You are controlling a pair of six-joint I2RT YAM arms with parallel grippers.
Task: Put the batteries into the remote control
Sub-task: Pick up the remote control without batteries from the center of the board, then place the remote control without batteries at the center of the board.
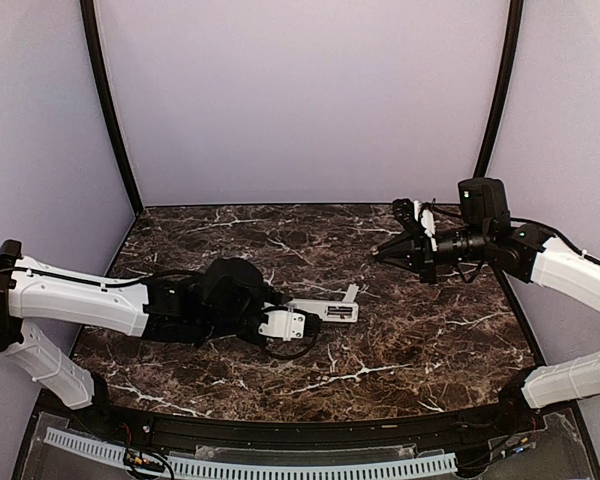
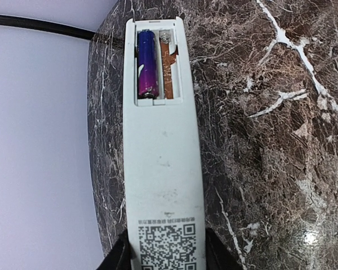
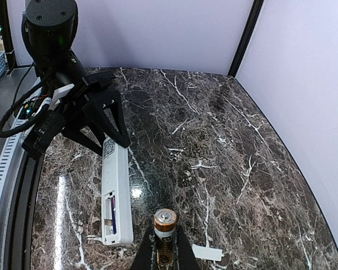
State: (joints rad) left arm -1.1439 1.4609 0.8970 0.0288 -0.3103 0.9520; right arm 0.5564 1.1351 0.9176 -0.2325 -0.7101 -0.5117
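The white remote control point(image 2: 163, 169) is held back-up above the marble table, its battery bay uncovered. One purple battery point(image 2: 147, 64) sits in the bay's left slot; the slot beside it point(image 2: 168, 67) shows only bare copper contacts. My left gripper point(image 2: 166, 260) is shut on the remote's end that bears the square printed code, one finger on each long side. In the top view the remote point(image 1: 330, 312) is at mid-table. My right gripper point(image 3: 164, 256) is shut on a copper-and-black battery point(image 3: 164, 228), held in the air to the right of the remote point(image 3: 116, 191).
The small white battery cover point(image 3: 207, 252) lies loose on the table near the remote's open end, also visible as the cover point(image 1: 351, 293) from above. Purple walls and black corner posts point(image 1: 108, 100) enclose the table's back and sides.
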